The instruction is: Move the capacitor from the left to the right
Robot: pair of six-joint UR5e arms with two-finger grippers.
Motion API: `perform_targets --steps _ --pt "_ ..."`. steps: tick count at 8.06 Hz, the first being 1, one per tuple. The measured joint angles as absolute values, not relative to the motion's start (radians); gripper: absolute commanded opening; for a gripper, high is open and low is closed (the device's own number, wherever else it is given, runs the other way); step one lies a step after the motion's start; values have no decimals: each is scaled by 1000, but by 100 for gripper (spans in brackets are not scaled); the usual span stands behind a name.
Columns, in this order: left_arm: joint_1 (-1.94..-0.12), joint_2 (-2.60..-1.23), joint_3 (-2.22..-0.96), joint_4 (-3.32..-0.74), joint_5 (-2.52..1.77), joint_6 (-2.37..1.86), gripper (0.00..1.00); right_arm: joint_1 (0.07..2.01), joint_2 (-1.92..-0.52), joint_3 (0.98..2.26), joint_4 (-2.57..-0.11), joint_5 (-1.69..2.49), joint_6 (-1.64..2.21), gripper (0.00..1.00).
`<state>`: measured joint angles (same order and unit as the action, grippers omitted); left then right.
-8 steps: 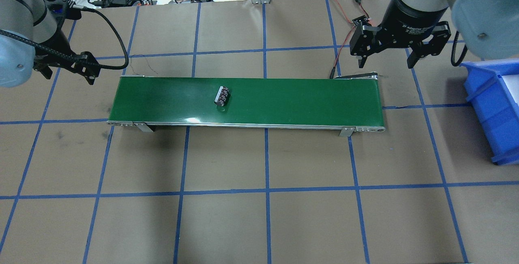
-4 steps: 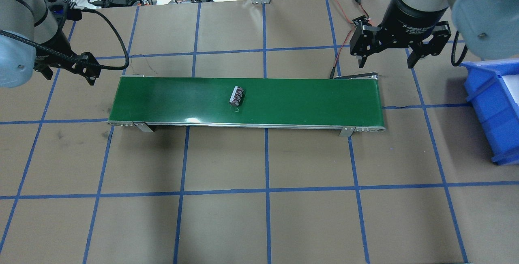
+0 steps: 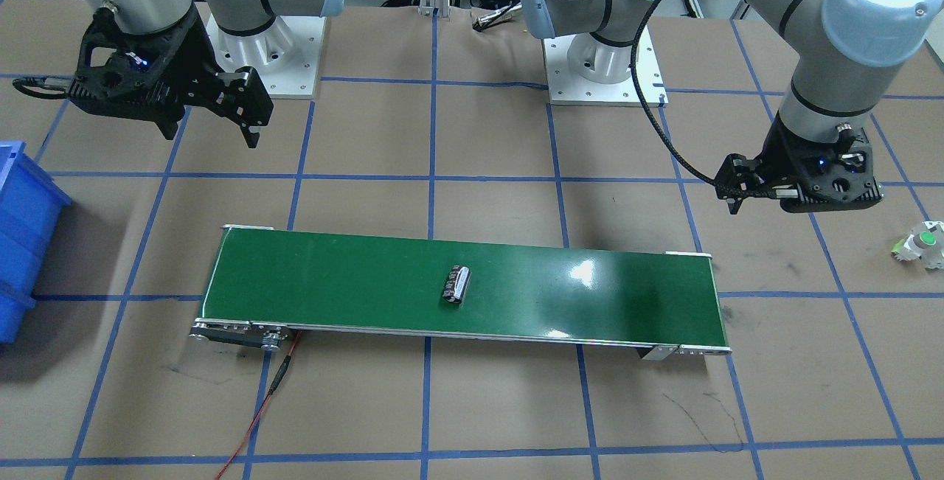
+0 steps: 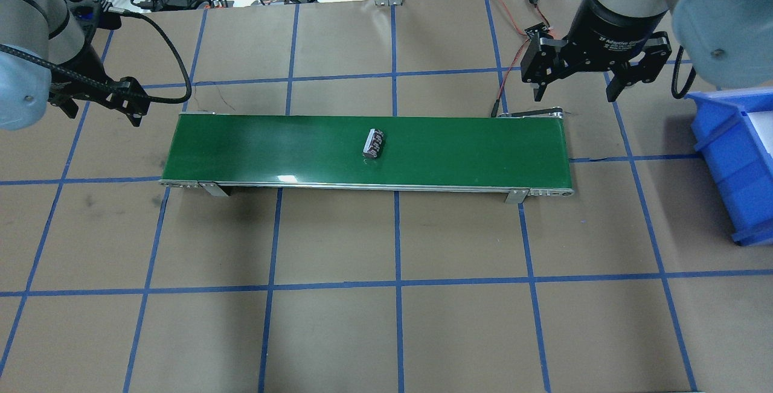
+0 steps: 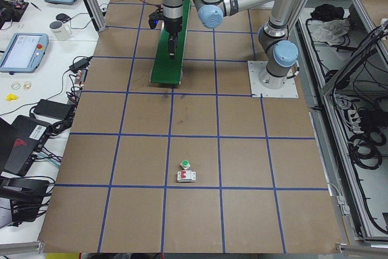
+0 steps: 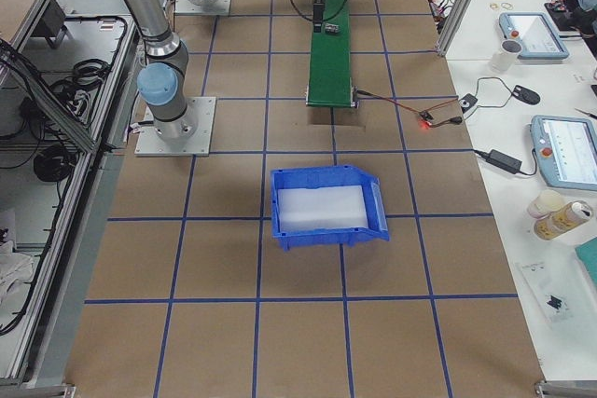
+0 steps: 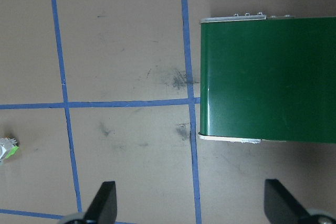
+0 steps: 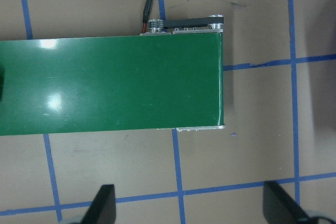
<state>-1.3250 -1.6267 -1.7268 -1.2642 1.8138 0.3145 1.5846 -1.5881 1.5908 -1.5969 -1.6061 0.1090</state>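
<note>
The capacitor [image 4: 374, 143], a small dark cylinder with pale stripes, lies on its side on the green conveyor belt [image 4: 471, 148], a little left of the belt's middle. It also shows in the front-facing view [image 3: 457, 284]. My left gripper [image 4: 101, 108] hangs open and empty off the belt's left end; its wrist view [image 7: 191, 205] shows that end of the belt [image 7: 268, 77]. My right gripper [image 4: 575, 91] hangs open and empty behind the belt's right end; its wrist view [image 8: 190, 205] shows that end [image 8: 131, 82]. Neither wrist view clearly shows the capacitor.
A blue bin [image 4: 734, 157] stands on the table to the right of the belt. A small white part with a green cap [image 3: 918, 244] lies on the table beyond the belt's left end. A red wire [image 4: 513, 61] runs to the belt's motor.
The capacitor has travelled to the right along the belt, from left of the middle towards the centre. Both arms have stayed where they were, grippers open.
</note>
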Motion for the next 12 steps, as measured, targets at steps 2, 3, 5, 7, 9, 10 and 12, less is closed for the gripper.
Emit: perform_targets --steps 2,3,5,7,9,10,12 --pt "-1325 -1620 -1724 -1296 1803 307 100 1585 -1587 1591 -1597 -1606 110 100" --pt "-1325 -1614 -1723 -1310 1801 303 100 1585 -1583 1594 -1597 -1606 111 100" --pt "-1325 -1603 -1723 -1333 1780 263 100 1586 -1565 1612 -1597 -1613 111 100" --pt "-1328 -1581 -1723 -1392 1715 146 100 1587 -1522 1627 -1600 -1621 110 100" --pt "-1337 -1549 -1722 -1447 1676 57 100 1590 -1447 1641 -1604 -1647 115 100" --pt "-1339 -1527 -1722 -1477 1638 37 100 1590 -1396 1646 -1608 -1648 117 100" --pt "-1340 -1482 -1722 -1536 1577 17 100 1591 -1325 1650 -1625 -1640 121 100"
